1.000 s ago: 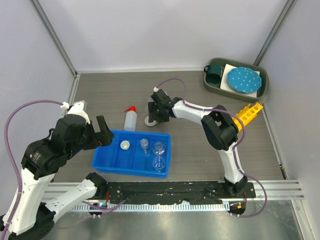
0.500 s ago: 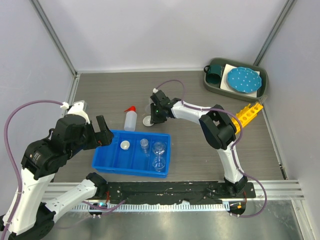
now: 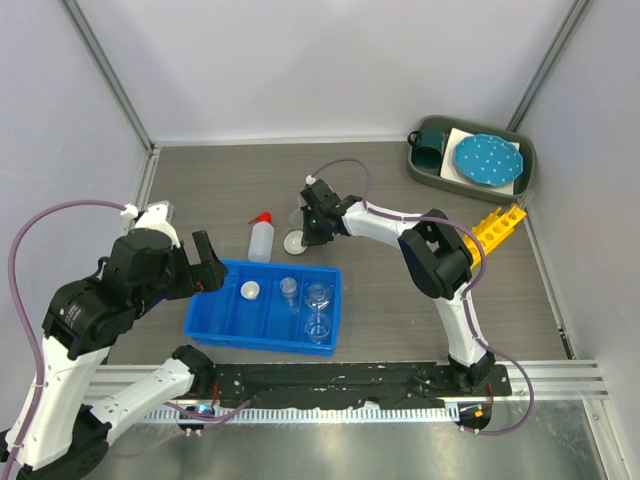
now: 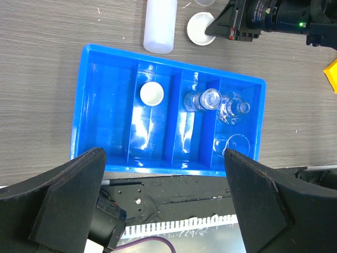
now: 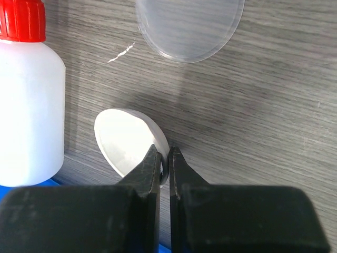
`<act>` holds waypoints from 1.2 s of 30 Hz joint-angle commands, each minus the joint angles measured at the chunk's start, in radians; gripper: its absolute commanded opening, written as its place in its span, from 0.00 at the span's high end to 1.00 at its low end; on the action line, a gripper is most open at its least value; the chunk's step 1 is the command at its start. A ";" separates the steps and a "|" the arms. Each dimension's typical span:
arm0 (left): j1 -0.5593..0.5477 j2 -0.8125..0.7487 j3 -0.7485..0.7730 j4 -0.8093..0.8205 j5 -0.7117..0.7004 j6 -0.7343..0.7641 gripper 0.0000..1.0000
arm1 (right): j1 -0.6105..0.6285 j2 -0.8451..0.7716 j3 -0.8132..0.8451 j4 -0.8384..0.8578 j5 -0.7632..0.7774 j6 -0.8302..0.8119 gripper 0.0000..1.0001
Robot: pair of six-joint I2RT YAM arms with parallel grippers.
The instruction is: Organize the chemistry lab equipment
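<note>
My right gripper (image 5: 165, 154) (image 3: 302, 237) is shut on the rim of a small white round dish (image 5: 129, 141) (image 3: 295, 241) (image 4: 200, 28) lying on the table just beyond the blue tray (image 3: 205, 312) (image 4: 113, 71). Left of the dish stands the white squeeze bottle with red nozzle (image 3: 261, 238) (image 5: 29, 97) (image 4: 159, 23). A clear beaker (image 5: 189, 26) sits just behind the dish. The tray holds another white dish (image 3: 250, 290) (image 4: 151, 94), a flask (image 4: 204, 100), and clear glassware (image 4: 231, 110). My left gripper (image 4: 166, 208) (image 3: 205, 262) hangs open above the tray's left edge, empty. The yellow tube rack (image 3: 497, 224) lies at the right.
A grey bin (image 3: 428, 175) at the back right holds a teal mug (image 3: 432, 146) and a blue white-dotted plate (image 3: 487, 160). Frame posts and walls bound the table. The black mounting rail (image 3: 330, 380) runs along the near edge.
The right gripper has shut on the white dish's rim after moving slightly down. The left arm has not moved.
</note>
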 commanded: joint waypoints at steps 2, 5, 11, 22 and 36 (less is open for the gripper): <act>0.002 0.005 0.030 -0.086 -0.006 0.007 0.00 | 0.001 -0.078 0.018 0.001 0.032 -0.018 0.99; 0.004 0.007 0.027 -0.085 -0.005 0.007 0.00 | 0.001 -0.118 0.009 -0.006 0.037 -0.024 0.99; 0.004 0.001 0.017 -0.077 0.000 0.002 0.00 | 0.001 -0.214 -0.005 -0.029 0.090 -0.040 0.99; 0.004 -0.036 -0.010 -0.076 0.007 -0.012 0.00 | 0.058 -0.346 0.018 -0.133 0.103 -0.096 0.99; 0.004 -0.124 -0.103 -0.051 0.044 -0.042 0.00 | 0.371 -0.297 0.210 -0.368 0.256 -0.222 0.99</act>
